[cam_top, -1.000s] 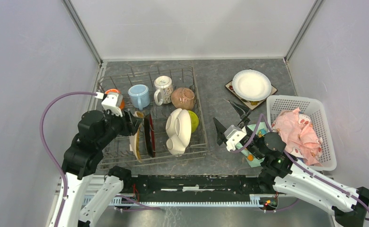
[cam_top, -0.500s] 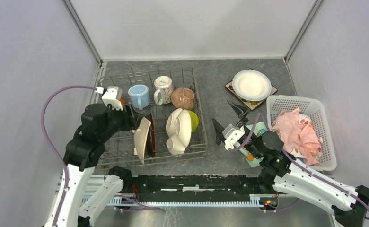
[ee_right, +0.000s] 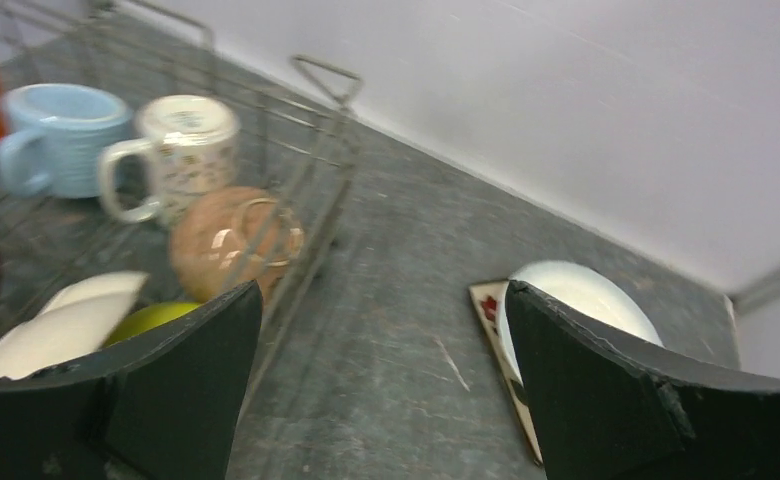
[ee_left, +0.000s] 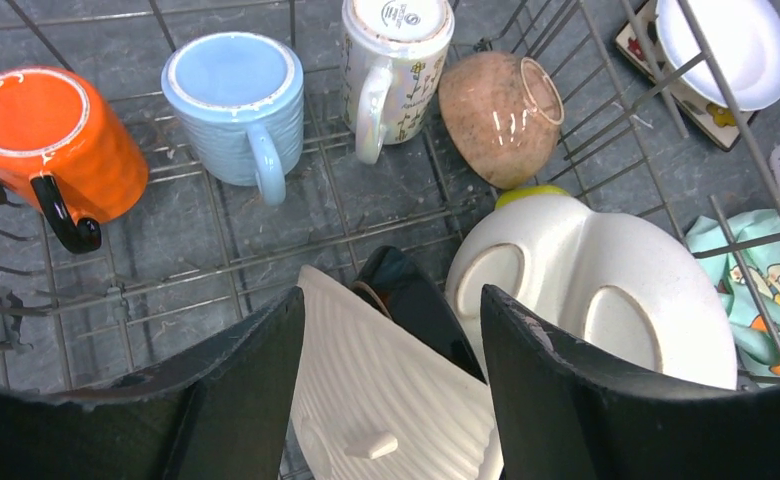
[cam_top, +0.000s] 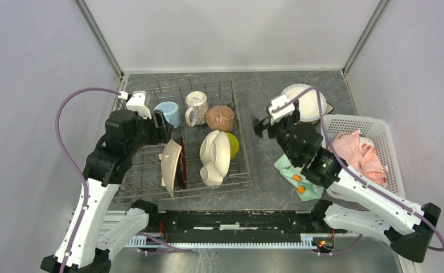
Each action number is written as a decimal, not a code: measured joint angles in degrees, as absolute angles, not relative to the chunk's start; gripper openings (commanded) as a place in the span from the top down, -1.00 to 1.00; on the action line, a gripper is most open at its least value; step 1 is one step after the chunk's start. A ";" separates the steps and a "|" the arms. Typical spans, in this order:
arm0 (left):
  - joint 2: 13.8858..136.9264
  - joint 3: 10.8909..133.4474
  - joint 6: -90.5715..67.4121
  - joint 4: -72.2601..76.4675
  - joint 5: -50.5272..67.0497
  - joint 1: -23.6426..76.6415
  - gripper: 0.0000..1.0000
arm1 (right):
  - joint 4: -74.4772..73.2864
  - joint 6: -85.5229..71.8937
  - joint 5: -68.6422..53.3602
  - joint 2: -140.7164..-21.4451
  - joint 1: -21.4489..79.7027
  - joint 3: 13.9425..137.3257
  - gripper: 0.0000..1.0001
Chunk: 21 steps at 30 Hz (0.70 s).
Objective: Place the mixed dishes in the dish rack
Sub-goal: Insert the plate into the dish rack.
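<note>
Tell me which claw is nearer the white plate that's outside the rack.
Right. The right claw hovers beside the white plate; the left claw is far off, over the dish rack.

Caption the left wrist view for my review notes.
Open left gripper above ribbed white plate standing in dish rack.

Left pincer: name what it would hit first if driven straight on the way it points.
Probably the white ribbed plate standing in the dish rack, directly ahead of the open left pincer; depth is hard to judge.

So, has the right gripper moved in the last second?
Yes. The right gripper swung away from the teal cloth, back toward the white plate.
</note>
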State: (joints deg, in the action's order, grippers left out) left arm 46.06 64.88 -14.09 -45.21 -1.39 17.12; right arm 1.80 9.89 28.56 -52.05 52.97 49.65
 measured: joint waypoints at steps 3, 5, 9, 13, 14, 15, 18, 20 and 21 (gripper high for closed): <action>45.65 64.84 -14.04 -44.10 -1.17 17.12 -0.42 | -1.96 6.52 28.51 -56.05 45.36 54.46 -0.95; 45.08 64.05 -14.02 -43.22 -1.10 17.12 -0.44 | -3.14 5.19 27.38 -58.72 38.96 56.10 -0.84; 42.76 59.99 -12.73 -42.17 -1.17 17.12 -0.53 | -4.99 6.15 26.87 -66.70 30.55 58.39 -0.41; 40.53 55.88 -10.55 -41.36 -2.11 17.12 -0.76 | -4.91 11.88 26.85 -76.62 28.01 58.98 -0.09; 40.03 55.05 -10.00 -41.23 -2.72 17.12 -0.93 | -4.75 13.08 26.74 -78.78 27.57 59.00 -0.09; 39.24 53.87 -9.30 -40.88 -3.53 17.12 -0.99 | -4.58 14.13 26.52 -80.64 27.27 59.09 -0.09; 37.45 51.68 -8.23 -39.83 -6.04 17.15 -1.00 | -4.73 17.91 26.13 -87.53 26.11 61.23 -0.08; 35.99 50.30 -7.55 -38.85 -8.01 17.23 -1.00 | -5.10 19.46 26.22 -92.38 25.54 64.27 -0.09; 35.29 49.67 -7.42 -38.50 -9.06 17.30 -1.00 | -5.41 19.86 26.46 -94.89 25.21 66.22 -0.09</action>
State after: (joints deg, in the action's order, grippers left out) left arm 35.29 49.67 -7.42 -38.50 -9.06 17.30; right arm -5.41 19.86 26.46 -94.89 25.21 66.22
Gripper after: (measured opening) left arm 0.994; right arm 0.545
